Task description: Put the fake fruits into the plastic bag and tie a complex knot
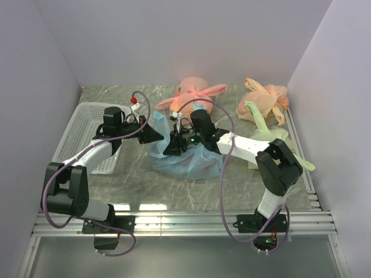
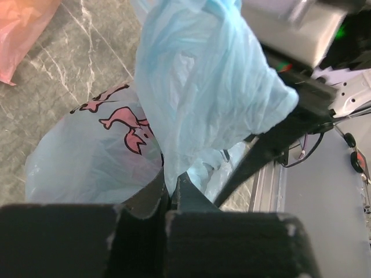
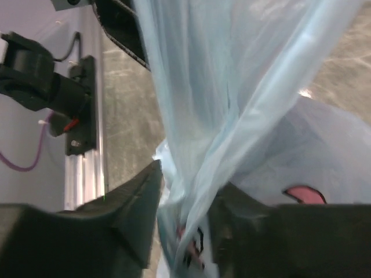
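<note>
A grey, white-veined marble-look table [image 1: 237, 188] sat boxed in by a plain pale back wall [image 1: 185, 40], a left wall [image 1: 29, 116] and a right wall [image 1: 339, 87]. Aluminium rails [image 1: 185, 221] ran along its near edge, where the light left a bright glare [image 1: 139, 207] on the surface.

The plastic bag [image 1: 188, 159] is translucent light blue. Its print [image 2: 119, 121] is a pink figure outlined in dark lines. Under the bag, the tabletop [image 1: 145, 185] is grey marble with pale veins. Left of the bag is a white lattice basket [image 1: 75, 130]. Behind the bag is a pink-orange bag [image 1: 194, 95]. To its right are a second pink-orange bag [image 1: 264, 101] and a yellow-green bag [image 1: 272, 136]. At the bag, the left gripper [image 2: 173, 185] and right gripper [image 3: 182, 208] are black. The cable [image 1: 222, 191] just right of the bag is purple.
</note>
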`<action>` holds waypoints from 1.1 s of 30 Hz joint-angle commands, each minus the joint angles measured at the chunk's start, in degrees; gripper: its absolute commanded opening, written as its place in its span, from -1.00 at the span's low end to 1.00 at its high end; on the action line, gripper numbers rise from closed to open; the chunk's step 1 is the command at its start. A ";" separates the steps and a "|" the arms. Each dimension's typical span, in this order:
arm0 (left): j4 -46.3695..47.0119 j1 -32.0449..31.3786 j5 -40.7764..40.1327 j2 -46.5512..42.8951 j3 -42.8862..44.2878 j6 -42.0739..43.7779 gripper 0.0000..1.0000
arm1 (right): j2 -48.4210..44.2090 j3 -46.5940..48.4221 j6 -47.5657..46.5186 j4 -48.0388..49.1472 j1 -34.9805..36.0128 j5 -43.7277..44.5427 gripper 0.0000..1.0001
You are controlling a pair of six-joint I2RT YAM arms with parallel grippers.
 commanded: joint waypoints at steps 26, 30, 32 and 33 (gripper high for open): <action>-8.29 -1.42 -1.89 -0.55 7.90 4.32 -0.99 | -21.84 -8.81 24.87 -18.73 -21.66 16.33 0.78; -9.61 -1.95 -1.90 -0.64 8.34 5.56 -0.99 | -17.18 -8.30 25.49 -13.01 -21.57 17.21 0.77; -10.05 -2.21 -2.07 -0.55 8.60 6.00 -0.99 | -14.71 -7.50 27.15 -12.21 -21.49 16.86 0.70; -10.31 -2.30 -2.07 -0.55 8.60 6.17 -0.99 | -13.92 -6.98 27.59 -9.34 -21.49 16.25 0.66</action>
